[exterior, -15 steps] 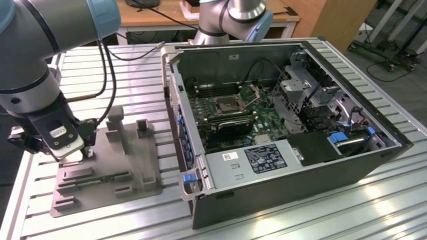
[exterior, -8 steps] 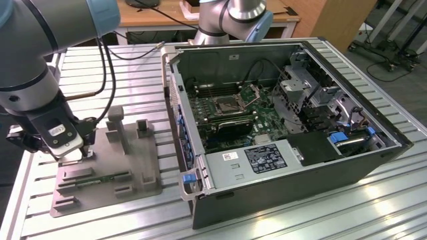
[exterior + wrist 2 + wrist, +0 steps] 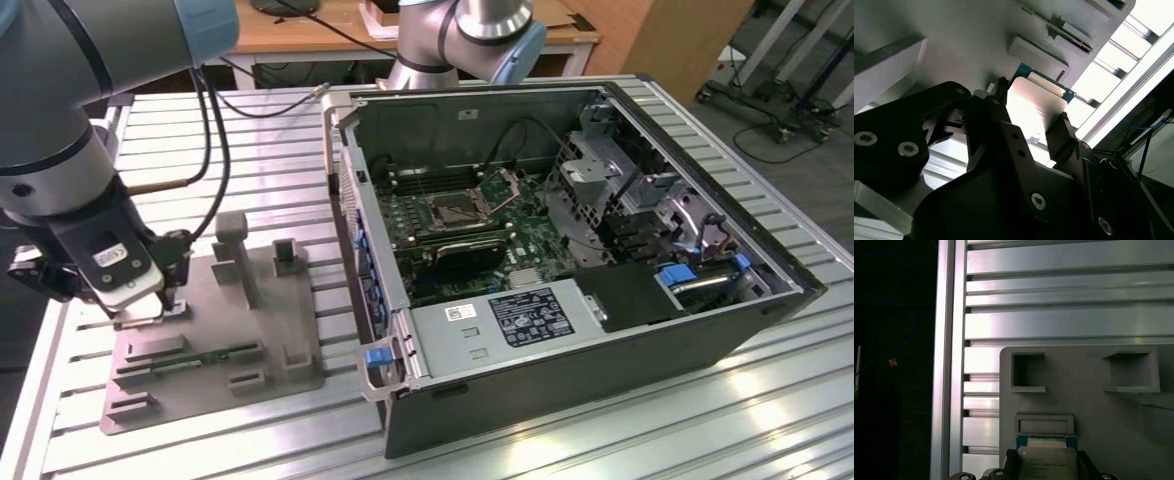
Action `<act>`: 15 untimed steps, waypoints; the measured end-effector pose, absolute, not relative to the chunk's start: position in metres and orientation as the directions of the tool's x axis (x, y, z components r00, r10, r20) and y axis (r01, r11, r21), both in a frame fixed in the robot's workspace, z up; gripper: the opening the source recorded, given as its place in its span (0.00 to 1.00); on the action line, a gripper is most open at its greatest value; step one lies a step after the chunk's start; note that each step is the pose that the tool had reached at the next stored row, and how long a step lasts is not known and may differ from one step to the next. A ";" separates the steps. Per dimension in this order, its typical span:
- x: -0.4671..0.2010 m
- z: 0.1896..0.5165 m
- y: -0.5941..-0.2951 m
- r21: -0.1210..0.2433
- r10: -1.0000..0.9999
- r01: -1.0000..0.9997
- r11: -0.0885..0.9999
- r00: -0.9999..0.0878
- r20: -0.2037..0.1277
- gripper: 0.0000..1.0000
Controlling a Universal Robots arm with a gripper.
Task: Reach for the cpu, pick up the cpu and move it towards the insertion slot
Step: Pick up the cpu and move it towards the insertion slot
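Observation:
The cpu (image 3: 1048, 462), a silvery square chip with a green-blue rim, is held in my gripper just above the grey fixture (image 3: 1089, 405), beside a shallow rectangular recess. In both wrist views my gripper (image 3: 1047, 471) straddles it, with a dark finger against each of two opposite edges. The second wrist view shows the cpu (image 3: 1040, 102) between the black fingers (image 3: 1063, 131) of my gripper (image 3: 1031, 112). In the exterior view my gripper (image 3: 144, 305) is low over the fixture (image 3: 220, 345) at the exterior view's left. The insertion slot (image 3: 454, 208) sits on the motherboard inside the open computer case (image 3: 561, 330).
A green memory stick (image 3: 200, 358) lies in the fixture, which has upright grey posts (image 3: 234, 245). A second robot arm (image 3: 467, 40) stands behind the case. The ribbed aluminium table (image 3: 561, 440) extends in front. A black cable (image 3: 214, 150) hangs beside my arm.

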State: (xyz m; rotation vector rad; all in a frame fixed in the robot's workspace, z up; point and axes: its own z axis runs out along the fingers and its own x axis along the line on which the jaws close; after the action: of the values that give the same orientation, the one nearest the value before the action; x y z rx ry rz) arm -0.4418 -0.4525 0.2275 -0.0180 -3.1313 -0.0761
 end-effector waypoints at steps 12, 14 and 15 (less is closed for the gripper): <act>-0.442 0.236 -0.453 0.049 0.011 0.012 0.999 -1.000 0.010 0.55; -0.442 0.238 -0.453 0.049 0.011 0.012 0.999 -1.000 0.010 0.55; -0.442 0.238 -0.453 0.049 0.011 0.012 0.999 -1.000 0.010 0.55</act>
State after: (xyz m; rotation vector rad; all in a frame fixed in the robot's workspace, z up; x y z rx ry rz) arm -0.4418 -0.4525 0.2383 -0.0179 -3.1313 -0.0761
